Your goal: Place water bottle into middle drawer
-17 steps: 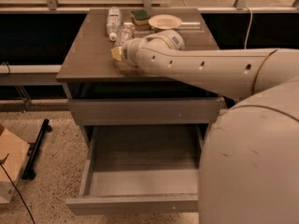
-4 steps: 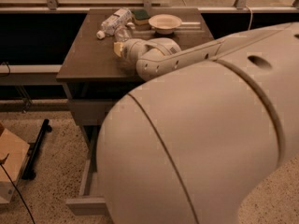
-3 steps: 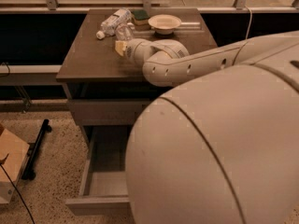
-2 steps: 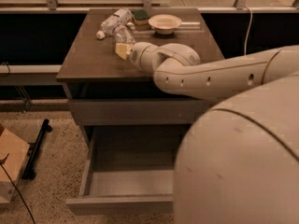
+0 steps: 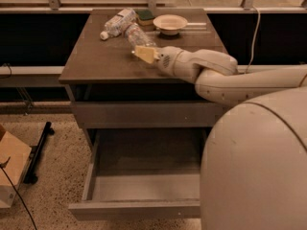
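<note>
- My arm (image 5: 240, 83) reaches in from the right, lying low across the cabinet top (image 5: 103, 61).
- The middle drawer (image 5: 134, 209) stands pulled out below my gripper, its grey floor showing.
- The water bottle (image 5: 138, 34) lies on the top just behind my gripper.
- My gripper (image 5: 145, 53) is at the bottle's near end. Whether it grips, I cannot tell.
- A bowl (image 5: 170, 23) sits behind it, to the right.

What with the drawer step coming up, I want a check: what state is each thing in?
water bottle: on its side on the table, at the gripper.
capped bottle: on its side, cap on.
bowl: upright.
middle drawer: pulled open, no bottle inside.
upper drawer: shut.
gripper: above the table, at the water bottle's near end.
</note>
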`<state>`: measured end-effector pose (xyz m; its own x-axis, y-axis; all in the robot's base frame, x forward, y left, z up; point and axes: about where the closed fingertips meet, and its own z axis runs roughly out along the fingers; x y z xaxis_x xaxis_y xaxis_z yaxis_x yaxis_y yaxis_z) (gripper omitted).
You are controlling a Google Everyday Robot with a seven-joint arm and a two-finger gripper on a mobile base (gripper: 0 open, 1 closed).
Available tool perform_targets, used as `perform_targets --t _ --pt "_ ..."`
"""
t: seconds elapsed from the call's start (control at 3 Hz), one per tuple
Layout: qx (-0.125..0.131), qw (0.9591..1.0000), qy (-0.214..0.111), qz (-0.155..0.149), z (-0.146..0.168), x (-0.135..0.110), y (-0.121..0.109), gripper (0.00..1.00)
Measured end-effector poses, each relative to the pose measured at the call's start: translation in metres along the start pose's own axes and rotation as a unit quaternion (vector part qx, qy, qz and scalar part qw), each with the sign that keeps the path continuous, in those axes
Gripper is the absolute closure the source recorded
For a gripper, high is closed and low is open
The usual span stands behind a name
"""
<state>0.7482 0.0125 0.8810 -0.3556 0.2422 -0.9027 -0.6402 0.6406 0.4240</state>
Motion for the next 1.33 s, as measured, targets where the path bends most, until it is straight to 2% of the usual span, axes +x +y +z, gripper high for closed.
perform_targets --t 0.33,0.67,1.0,1.33 --pt "-0.052 0.9983 0.004 -0.025 -0.030 -0.004 -0.011 1.00" --pt "-0.096 0.9943 -0.006 -0.046 -0.032 -0.008 0.012 1.00" --pt "-0.097 0.9929 -0.005 -0.068 -0.033 -0.010 0.015 1.00" --pt "-0.101 0.9905 0.018 -0.092 -0.043 -0.006 0.022 1.00"
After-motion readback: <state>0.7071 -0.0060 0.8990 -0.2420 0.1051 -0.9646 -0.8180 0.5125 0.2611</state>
